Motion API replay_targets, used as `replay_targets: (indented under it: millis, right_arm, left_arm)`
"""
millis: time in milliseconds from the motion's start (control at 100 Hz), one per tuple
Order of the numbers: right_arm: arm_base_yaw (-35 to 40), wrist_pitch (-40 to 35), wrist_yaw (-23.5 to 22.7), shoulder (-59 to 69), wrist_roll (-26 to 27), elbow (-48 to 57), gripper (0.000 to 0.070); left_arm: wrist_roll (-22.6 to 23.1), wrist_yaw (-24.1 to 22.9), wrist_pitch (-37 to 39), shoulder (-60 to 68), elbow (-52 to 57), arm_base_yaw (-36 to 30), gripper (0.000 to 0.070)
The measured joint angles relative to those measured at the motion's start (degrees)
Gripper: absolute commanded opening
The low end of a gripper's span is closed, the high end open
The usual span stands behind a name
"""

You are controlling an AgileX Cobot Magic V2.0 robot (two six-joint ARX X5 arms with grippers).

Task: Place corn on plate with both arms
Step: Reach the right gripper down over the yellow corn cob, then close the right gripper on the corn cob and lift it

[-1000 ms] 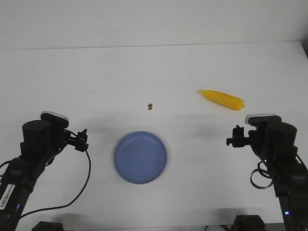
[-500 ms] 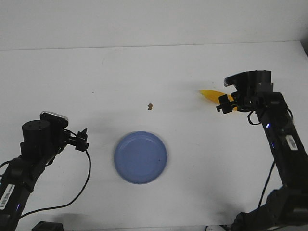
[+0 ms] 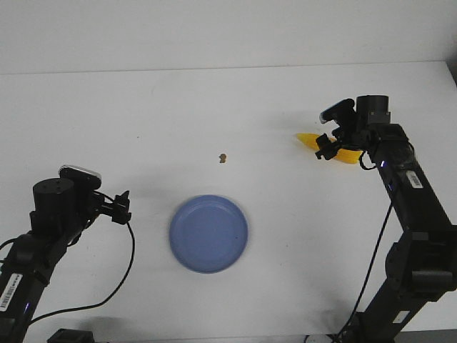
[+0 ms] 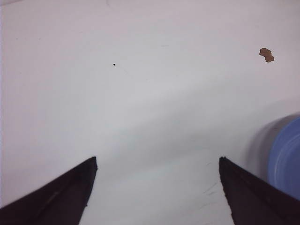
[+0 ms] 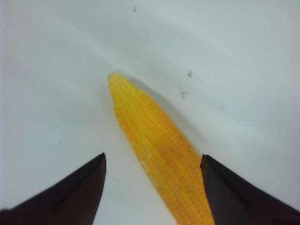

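Observation:
The yellow corn (image 3: 310,139) lies on the white table at the right, partly hidden by my right gripper (image 3: 330,148). In the right wrist view the corn (image 5: 154,140) runs between the two open fingers, its pointed tip away from the wrist; my right gripper (image 5: 153,160) is open above it, not yet around it. The periwinkle-blue plate (image 3: 208,233) sits empty at the front middle. My left gripper (image 3: 123,207) is open and empty, to the left of the plate; its wrist view (image 4: 158,161) shows the plate's rim (image 4: 285,161) at one edge.
A tiny brown speck (image 3: 223,157) lies on the table behind the plate, also in the left wrist view (image 4: 266,55). The table's back edge meets a pale wall. Black cables hang from both arms near the front.
My right arm has reached forward from the front right to the corn and lowered its open gripper over the cob. The left arm, plate and corn have not moved.

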Motion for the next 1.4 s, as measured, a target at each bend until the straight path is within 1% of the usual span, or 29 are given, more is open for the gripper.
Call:
replay_targets:
  millis: [230, 340, 470, 640, 1230, 1270, 1340, 1370, 1400]
  right_arm:
    - [-1.16, 1.95, -0.09, 1.79, -1.27, 0.0, 0.0429]
    - [-1.84, 3.04, -1.44, 2.38, -1.55, 0.0, 0.0429]
    - [-2.25, 3.74, -1.66, 3.15, -1.9, 0.02, 0.0429]
    - [-2.56, 3.69, -4.33, 5.49, -1.95, 0.02, 0.0428]
    - [-4.09, 2.97, -4.39, 10.64, -1.99, 0.24, 0.0428]
    - [-4.11, 2.91, -4.37, 10.75, -1.99, 0.24, 0.042]
    - [-4.07, 2.69, -4.39, 10.75, -1.99, 0.24, 0.0385]
    - [-4.07, 2.67, -4.39, 10.75, -1.97, 0.24, 0.0358]
    - [-4.07, 2.49, -4.39, 10.75, -1.97, 0.24, 0.0313]
  left_arm:
    - [0.0, 0.0, 0.02, 0.0, 0.0, 0.0, 0.0544]
    - [0.0, 0.0, 0.02, 0.0, 0.0, 0.0, 0.0544]
    - [0.0, 0.0, 0.02, 0.0, 0.0, 0.0, 0.0544]
    - [0.0, 0.0, 0.0, 0.0, 0.0, 0.0, 0.0544]
    - [0.0, 0.0, 0.02, 0.0, 0.0, 0.0, 0.0544]
    - [0.0, 0.0, -0.02, 0.0, 0.0, 0.0, 0.0544]
    - [-0.02, 0.0, 0.0, 0.0, 0.02, 0.0, 0.0544]
    - [-0.02, 0.0, 0.0, 0.0, 0.0, 0.0, 0.0544]
    - [-0.02, 0.0, 0.0, 0.0, 0.0, 0.0, 0.0544]
